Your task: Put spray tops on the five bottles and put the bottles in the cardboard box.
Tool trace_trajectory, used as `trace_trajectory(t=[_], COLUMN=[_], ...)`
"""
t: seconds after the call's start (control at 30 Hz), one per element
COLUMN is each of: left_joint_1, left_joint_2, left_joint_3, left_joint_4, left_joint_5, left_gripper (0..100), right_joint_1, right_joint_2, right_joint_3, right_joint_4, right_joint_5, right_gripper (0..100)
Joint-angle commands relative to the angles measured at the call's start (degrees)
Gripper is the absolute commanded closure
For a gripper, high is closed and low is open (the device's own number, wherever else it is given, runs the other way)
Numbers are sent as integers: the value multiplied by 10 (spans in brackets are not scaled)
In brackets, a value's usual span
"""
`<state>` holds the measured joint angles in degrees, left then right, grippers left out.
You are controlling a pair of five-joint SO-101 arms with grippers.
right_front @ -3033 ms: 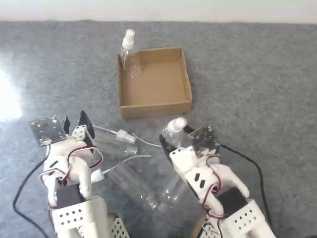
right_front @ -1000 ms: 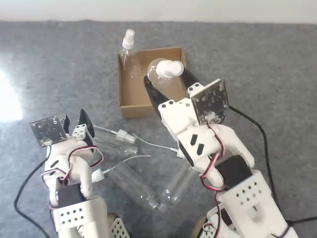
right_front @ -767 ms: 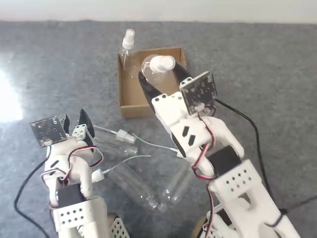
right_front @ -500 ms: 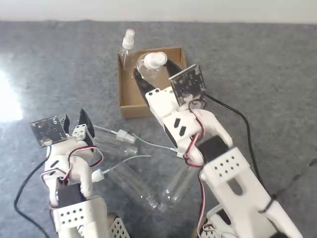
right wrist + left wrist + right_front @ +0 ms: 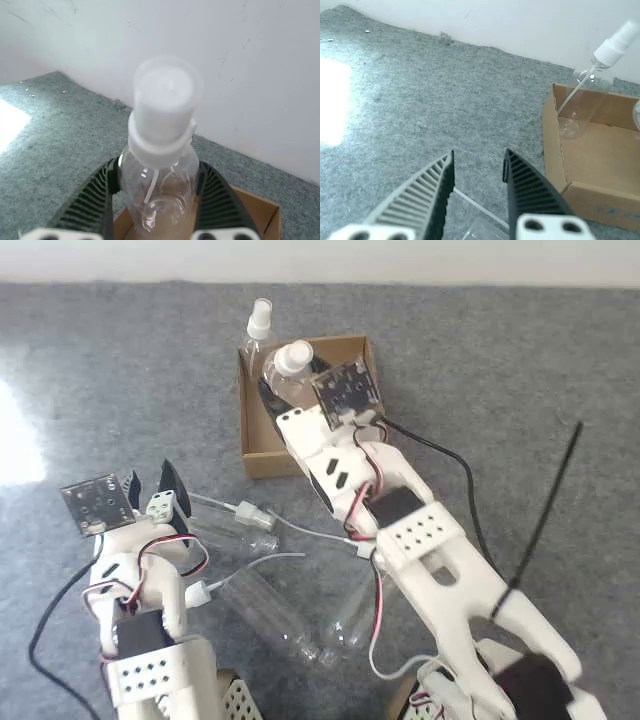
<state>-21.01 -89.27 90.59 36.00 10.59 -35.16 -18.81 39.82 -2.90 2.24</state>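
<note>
Right gripper [image 5: 157,182] clamped on a spray-topped bottle [image 5: 159,150], held upright over the cardboard box [image 5: 315,458]. Left gripper [image 5: 478,156] gapes apart, holding nothing, low over the grey table [image 5: 520,390].

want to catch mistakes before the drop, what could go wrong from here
1. The right gripper holds a capped bottle over the cardboard box, close beside the standing bottle in its far corner. Lowering there could knock that one over.
2. Released upright, the capped bottle may topple inside the box.
3. Loose bottles lie on the table beside the outstretched right arm. A low pull-back could roll them away.
</note>
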Motion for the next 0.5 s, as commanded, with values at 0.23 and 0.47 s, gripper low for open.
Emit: trace_trajectory(t=[0.23,0.47], left_joint_1=[-4,-4], left_joint_2=[-6,-6], left_joint_3=[-7,-7], left_joint_4=[-18,-18], left_joint_5=[1,1], left_gripper=[844,844], right_joint_1=[-6,-28], right_joint_2=[131,206], right_joint_3=[-153,-188], right_joint_4=[-18,-19], right_joint_5=[7,9], right_gripper=[971,971])
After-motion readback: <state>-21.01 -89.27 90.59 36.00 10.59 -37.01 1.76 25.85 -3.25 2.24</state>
